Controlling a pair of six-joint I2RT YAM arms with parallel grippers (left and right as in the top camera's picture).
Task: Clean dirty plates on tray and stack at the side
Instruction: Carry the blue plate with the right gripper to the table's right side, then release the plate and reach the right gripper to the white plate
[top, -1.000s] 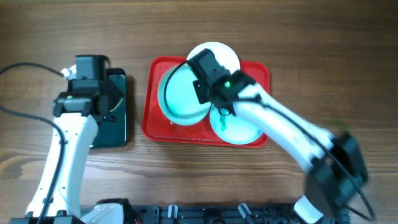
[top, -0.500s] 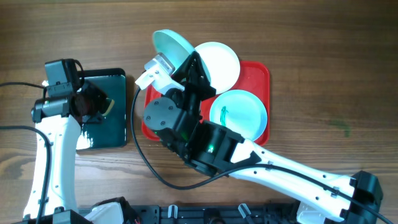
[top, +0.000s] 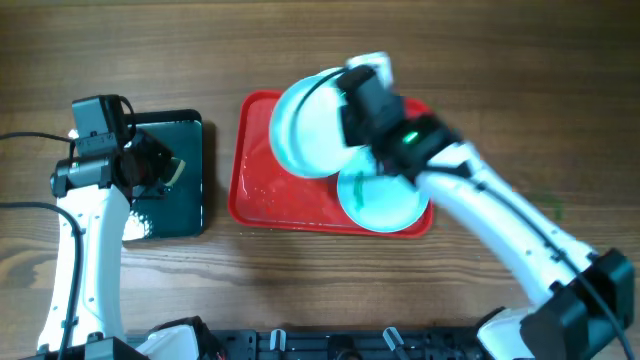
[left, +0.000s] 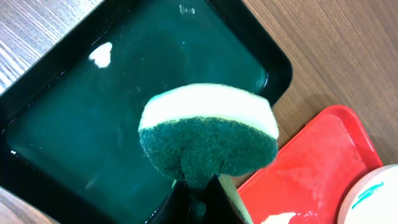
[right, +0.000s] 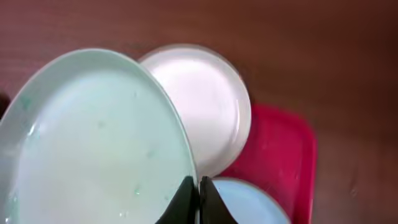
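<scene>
From overhead I get soft, even light with only faint shadows beside the arms. The right arm (top: 485, 200) smears with motion blur toward upper centre. My left wrist view is crisp, with white glare spots on the wet black tray (left: 62, 124) at upper left. The right wrist view is dimmer and blurred throughout, the turquoise plate (right: 93, 143) soft-edged.

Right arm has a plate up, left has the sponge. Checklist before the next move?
1. Grip of right hand on the held turquoise plate: ok, shut on its rim.
2. Grip of left hand on the sponge: ok.
3. Sponge at the held plate: not ok, it hangs over the black tray.
4. Held plate's face free of green: ok in the right wrist view, only droplets; back cannot tell.
5. Held plate apart from the white plate: cannot tell, they overlap in view.
6. State of second turquoise plate on the red tray: cannot tell, arm covers part.
</scene>
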